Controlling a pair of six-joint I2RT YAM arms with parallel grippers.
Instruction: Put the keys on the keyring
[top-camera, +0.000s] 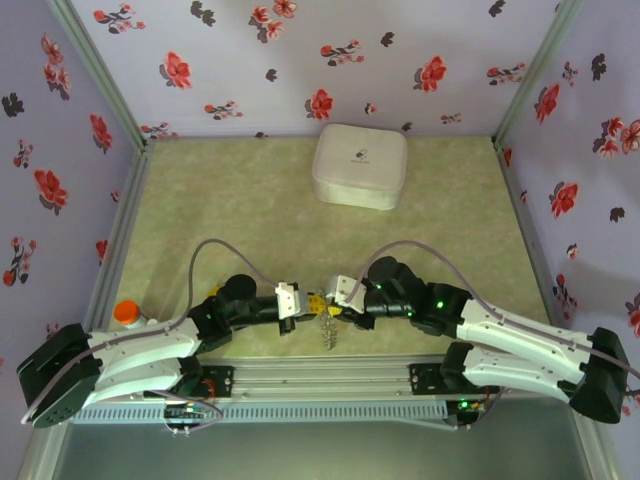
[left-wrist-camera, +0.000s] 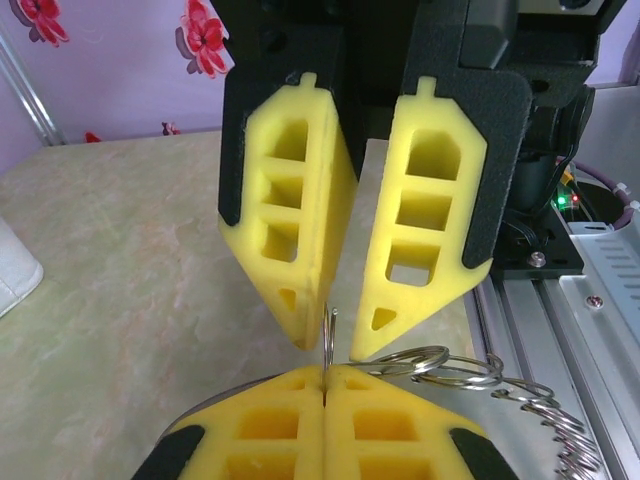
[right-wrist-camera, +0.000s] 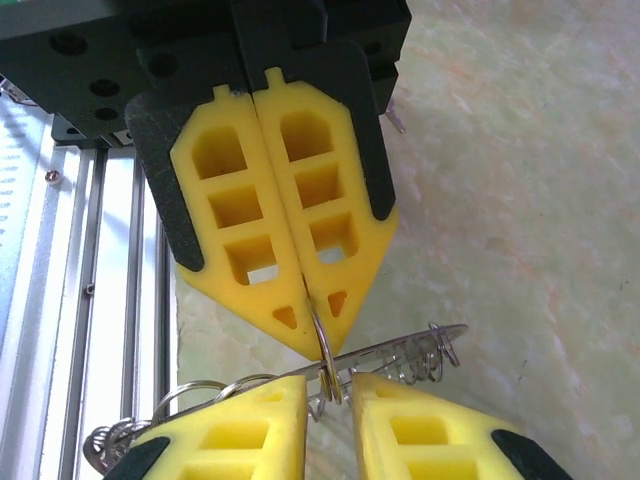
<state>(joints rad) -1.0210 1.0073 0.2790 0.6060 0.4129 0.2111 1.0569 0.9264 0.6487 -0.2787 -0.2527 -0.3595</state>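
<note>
Table (top-camera: 200, 200): pale green marbled top. White box (top-camera: 360, 166), rounded square, sits flat at far centre. Small orange-capped object (top-camera: 127, 312) at left edge, near side; type unclear. Metal rail (top-camera: 320, 385) runs along near edge.

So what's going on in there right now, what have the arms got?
The two arms meet well above the near edge of the mottled green table. The left hand is shut on a thin silver metal ring, holding it on edge, with a bunch of linked silver rings beside it. The right hand faces it, jaws a little apart either side of that ring, not yet gripping it.
</note>
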